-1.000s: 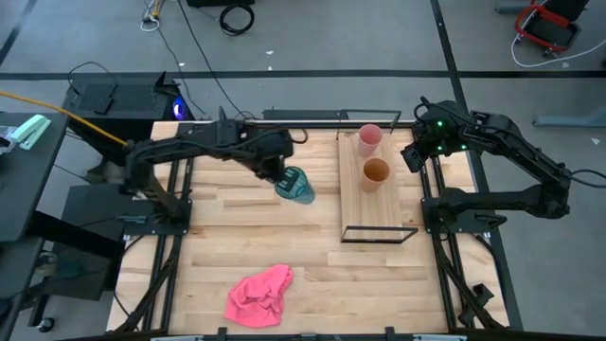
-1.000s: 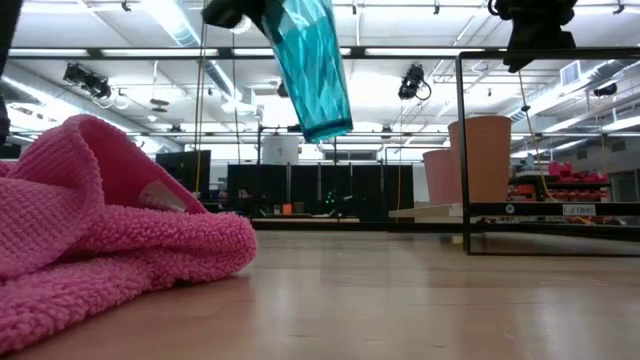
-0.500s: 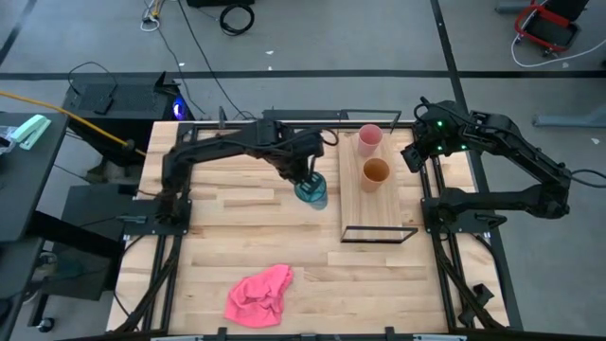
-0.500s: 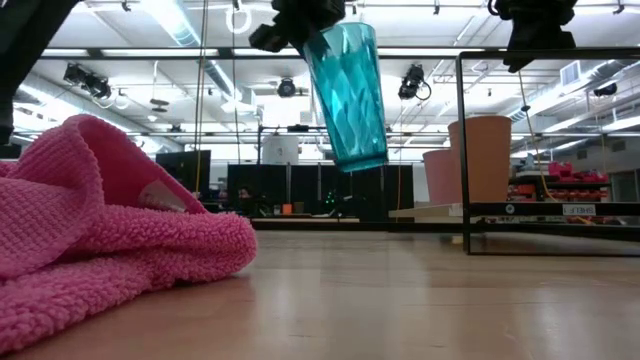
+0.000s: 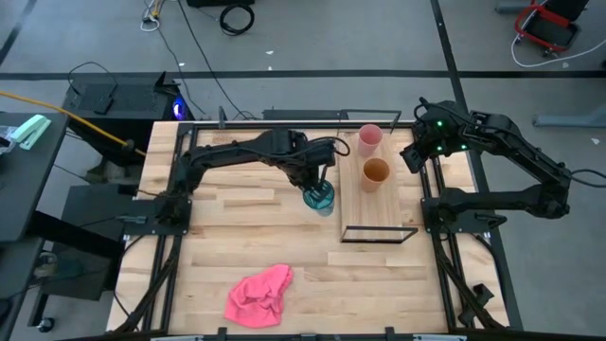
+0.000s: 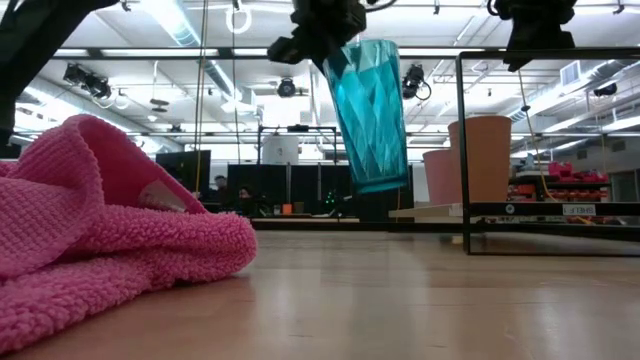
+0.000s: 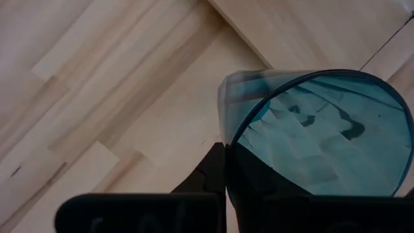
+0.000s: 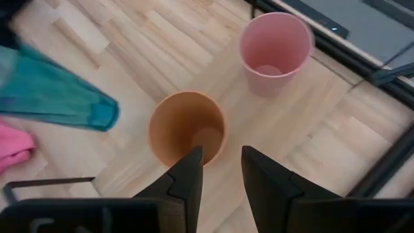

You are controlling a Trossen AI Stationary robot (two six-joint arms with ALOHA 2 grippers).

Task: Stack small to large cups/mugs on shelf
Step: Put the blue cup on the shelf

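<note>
My left gripper [image 5: 311, 178] is shut on the translucent teal tumbler [image 5: 320, 197], which is in the air just left of the shelf [image 5: 379, 210]. The tumbler also shows in the low view [image 6: 375, 115] and the left wrist view [image 7: 317, 136]. The pink tumbler [image 5: 369, 139] and the orange tumbler [image 5: 376, 173] stand upright on their bases on the far half of the shelf board. My right gripper [image 5: 414, 154] is open and empty above the shelf's right edge, looking down on both cups [image 8: 187, 129]. My left gripper holds the teal tumbler at its rim [image 7: 226, 139], coming from above. One finger [image 7: 210, 169] lies outside the wall; the other shows dark through the teal wall, inside the cup. The tumbler hangs below the fingers, tilted, its base [image 6: 382, 185] clear of the table.
A crumpled pink cloth [image 5: 258, 296] lies near the table's front edge, large in the low view [image 6: 100, 230]. The shelf's black wire frame [image 5: 381, 234] stands up at its near end. Bare board lies between the orange cup and that frame.
My left gripper has carried the teal tumbler toward the table's right edge, close to the shelf's left side, and a little lower. The tumbler stays tilted and clear of the table.
</note>
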